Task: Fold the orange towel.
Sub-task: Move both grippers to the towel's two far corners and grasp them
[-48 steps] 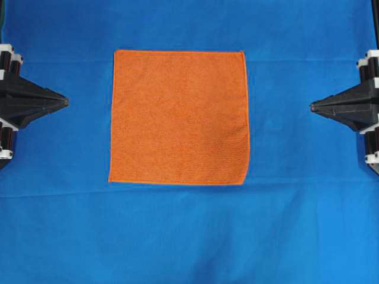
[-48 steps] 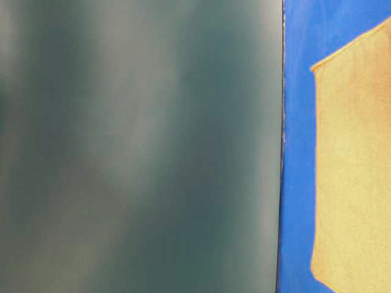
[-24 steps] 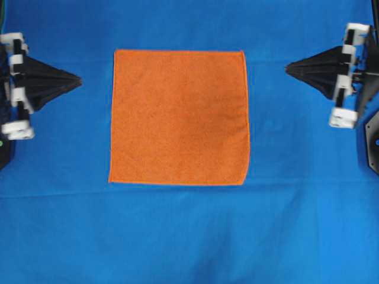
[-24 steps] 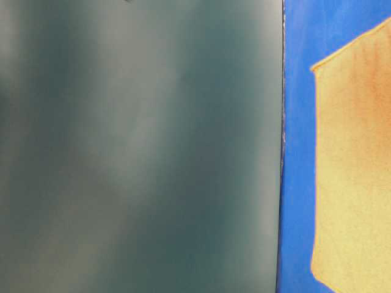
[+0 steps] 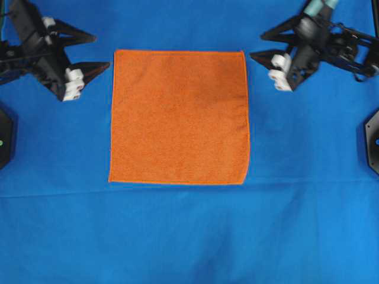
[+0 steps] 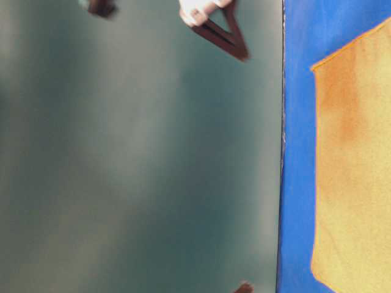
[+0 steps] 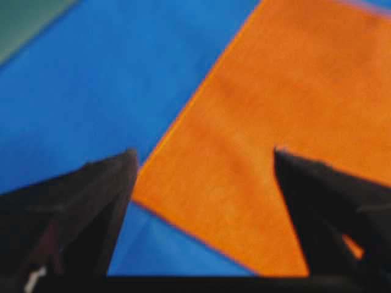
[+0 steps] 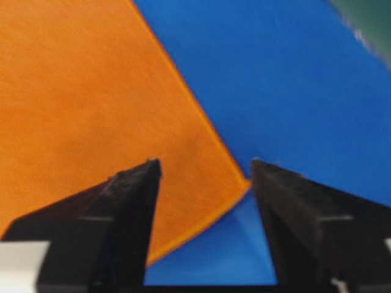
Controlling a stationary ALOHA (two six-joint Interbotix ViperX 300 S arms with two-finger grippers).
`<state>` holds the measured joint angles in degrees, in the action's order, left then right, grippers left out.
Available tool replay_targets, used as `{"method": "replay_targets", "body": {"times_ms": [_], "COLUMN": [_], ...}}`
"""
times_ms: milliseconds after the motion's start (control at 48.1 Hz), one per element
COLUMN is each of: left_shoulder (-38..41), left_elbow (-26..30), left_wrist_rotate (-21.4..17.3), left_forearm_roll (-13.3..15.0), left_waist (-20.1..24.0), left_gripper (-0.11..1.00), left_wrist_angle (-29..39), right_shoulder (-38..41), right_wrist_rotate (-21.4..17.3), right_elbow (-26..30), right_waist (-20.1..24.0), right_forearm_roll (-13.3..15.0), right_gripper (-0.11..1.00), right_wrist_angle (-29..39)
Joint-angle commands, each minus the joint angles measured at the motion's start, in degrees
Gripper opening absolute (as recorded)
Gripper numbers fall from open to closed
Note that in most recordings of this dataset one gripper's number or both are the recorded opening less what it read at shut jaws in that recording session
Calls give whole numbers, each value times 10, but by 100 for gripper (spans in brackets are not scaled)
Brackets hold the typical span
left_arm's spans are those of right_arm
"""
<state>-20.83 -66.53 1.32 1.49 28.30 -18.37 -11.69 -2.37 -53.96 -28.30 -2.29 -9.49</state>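
Towel [image 5: 179, 117] lies flat, unfolded, mid-tabletop on the blue cloth [image 5: 177, 236].

Left claw [image 5: 90, 54] spread wide, empty, just off the top-left corner. Right claw [image 5: 259, 47] likewise, off the top-right.

Risks: a jaw pinching the blue cloth with the hem, or uneven lifts skewing the fold.

A second ago both claws sat shut at the side edges; both have since swung in toward the far corners.

The towel [image 5: 179, 117] lay flat and square on the blue cloth [image 5: 189, 236]. The left gripper [image 5: 93, 53] stood near its upper left corner, the right gripper [image 5: 259, 46] near its upper right — both with jaws spread, neither touching it
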Motion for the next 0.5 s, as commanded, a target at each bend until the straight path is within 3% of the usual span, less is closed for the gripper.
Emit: {"method": "replay_targets", "body": {"times_ms": [0, 208, 479], "left_shoulder": [42, 145, 236], "left_elbow": [15, 36, 72], "left_wrist_rotate": [-4, -10, -12], "left_forearm_roll": [1, 2, 0], "left_waist": [11, 40, 66], "left_gripper": [92, 90, 89], "left_wrist_angle": [-33, -80, -87], "right_shoulder": [37, 119, 185], "right_wrist_rotate": [2, 4, 4], "right_elbow": [22, 51, 69], "right_waist": [-12, -25, -29], "right_forearm_roll": [4, 13, 14], "right_gripper": [59, 58, 58], "right_wrist_angle": [-20, -38, -56]}}
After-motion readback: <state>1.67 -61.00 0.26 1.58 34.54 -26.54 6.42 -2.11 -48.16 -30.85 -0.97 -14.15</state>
